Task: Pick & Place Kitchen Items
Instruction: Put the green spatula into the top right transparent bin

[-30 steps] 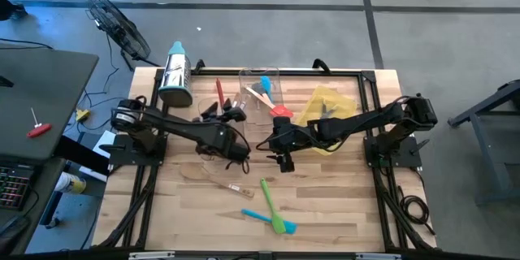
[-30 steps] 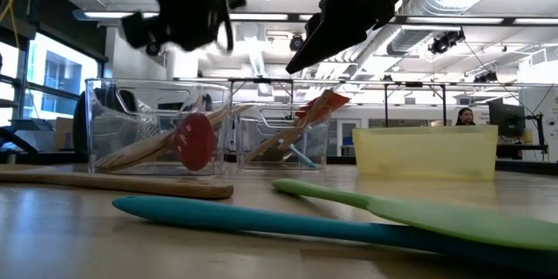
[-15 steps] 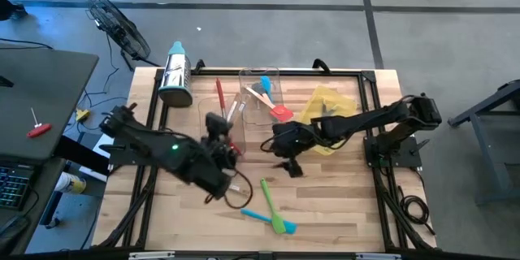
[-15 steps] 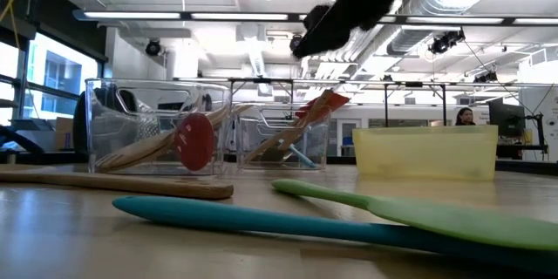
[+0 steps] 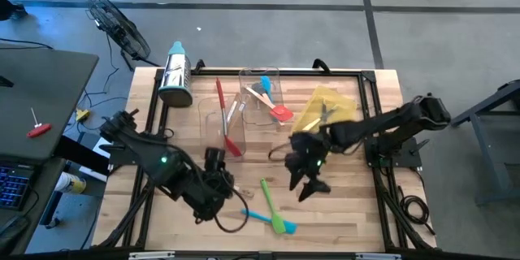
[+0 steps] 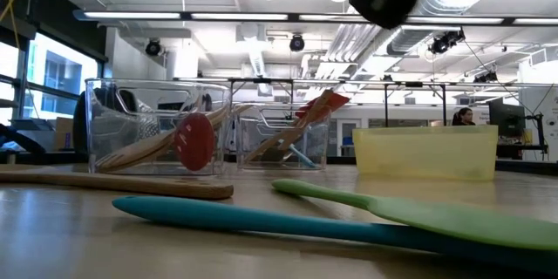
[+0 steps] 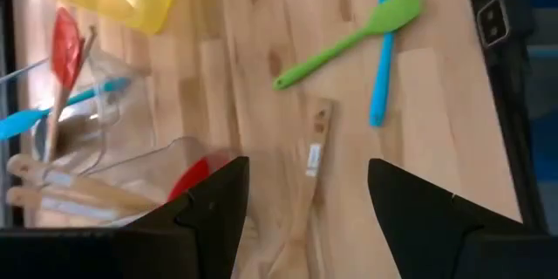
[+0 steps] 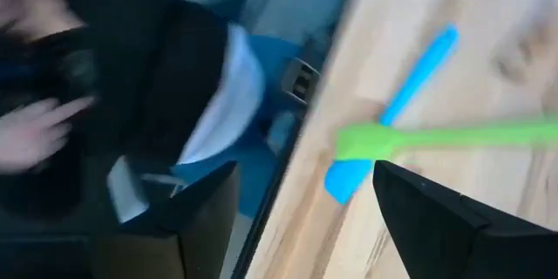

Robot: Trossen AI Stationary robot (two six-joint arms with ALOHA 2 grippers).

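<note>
A green spatula (image 5: 267,201) and a blue spatula (image 5: 258,214) lie crossed on the wooden table near its front edge. A wooden utensil (image 7: 308,177) lies flat beside them. My left gripper (image 5: 215,168) hangs open above the table, left of these, nothing between its fingers (image 7: 309,227). My right gripper (image 5: 311,188) hangs open just right of the green spatula, also empty (image 8: 305,227). A red spatula (image 5: 231,140) rests in a clear tray (image 5: 221,118).
A second clear tray (image 5: 260,93) holds blue, wooden and red utensils. A yellow tray (image 5: 329,107) with metal cutlery sits at the back right. A steel grater with a teal top (image 5: 175,73) lies at the back left. The table's near edge (image 8: 296,174) is close to the spatulas.
My left gripper has risen and swung from the clear tray toward the table's near edge, rolling as it went. My right gripper has moved toward the near edge and turned, ending beside the green spatula. Both stay open. The utensils have not moved.
</note>
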